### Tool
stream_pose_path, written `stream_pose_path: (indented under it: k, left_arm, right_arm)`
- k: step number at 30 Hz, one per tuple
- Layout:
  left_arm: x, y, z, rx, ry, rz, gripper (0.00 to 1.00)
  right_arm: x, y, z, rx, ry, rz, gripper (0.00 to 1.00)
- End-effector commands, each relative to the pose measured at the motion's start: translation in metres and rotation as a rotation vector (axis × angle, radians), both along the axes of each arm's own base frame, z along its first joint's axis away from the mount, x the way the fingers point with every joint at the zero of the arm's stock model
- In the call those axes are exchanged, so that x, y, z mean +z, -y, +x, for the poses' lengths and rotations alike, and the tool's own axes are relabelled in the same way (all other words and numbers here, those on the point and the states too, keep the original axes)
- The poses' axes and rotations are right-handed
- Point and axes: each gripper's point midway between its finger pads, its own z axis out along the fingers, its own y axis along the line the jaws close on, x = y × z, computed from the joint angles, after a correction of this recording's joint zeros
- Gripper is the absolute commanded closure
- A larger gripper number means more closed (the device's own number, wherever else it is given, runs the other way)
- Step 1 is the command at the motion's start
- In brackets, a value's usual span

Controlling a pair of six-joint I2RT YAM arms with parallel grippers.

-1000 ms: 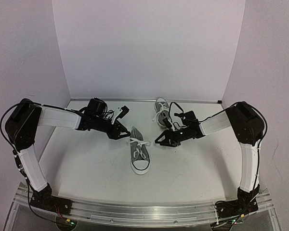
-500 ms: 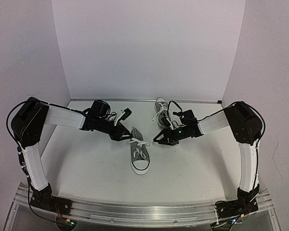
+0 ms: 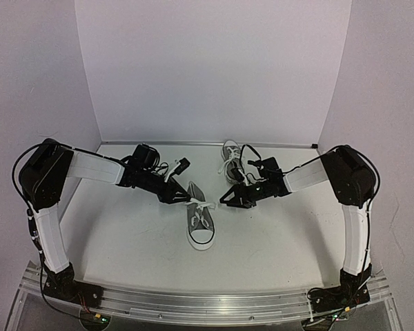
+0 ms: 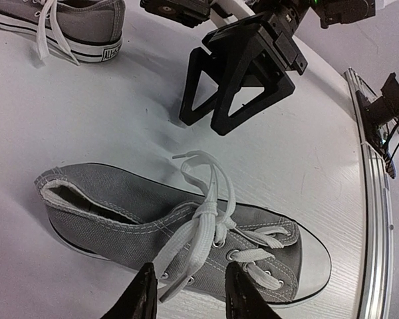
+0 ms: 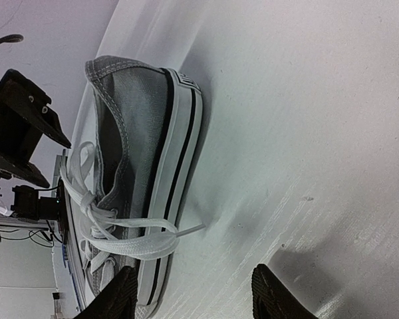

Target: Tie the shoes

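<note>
Straddles the lace on the lower shoe with left gripper half spread; right gripper spread, empty. Risks pinching perhaps two strands, jamming the knot.

Overhead; both wrists close on shoe

In the top view the left arm and right arm rise from the lower corners, fold at mid-height and reach inward. The left gripper and right gripper angle down near centre, jaws parted (gaps plain in both wrist views).
</note>
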Motion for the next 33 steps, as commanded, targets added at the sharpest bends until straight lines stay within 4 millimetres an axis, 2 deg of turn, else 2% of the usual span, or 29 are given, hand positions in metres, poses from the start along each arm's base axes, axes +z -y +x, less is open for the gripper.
stream_pose_path:
  k: [1, 11, 19, 33]
  left_arm:
    - [0.014, 0.001, -0.001, -0.015, 0.002, -0.025, 0.68]
    - [0.011, 0.002, -0.002, -0.02, -0.028, -0.019, 0.81]
    - [0.013, -0.001, 0.0, 0.004, -0.015, -0.003, 1.0]
    - [0.032, -0.022, 0.022, 0.148, 0.058, 0.008, 1.0]
  right_arm:
    - [0.007, -0.007, 0.003, 0.018, 0.026, 0.022, 0.44]
    - [0.008, -0.006, 0.003, 0.016, 0.03, 0.021, 0.44]
    - [0.009, -0.006, 0.003, 0.017, 0.029, 0.024, 0.44]
    - [0.01, -0.007, 0.003, 0.019, 0.03, 0.026, 0.44]
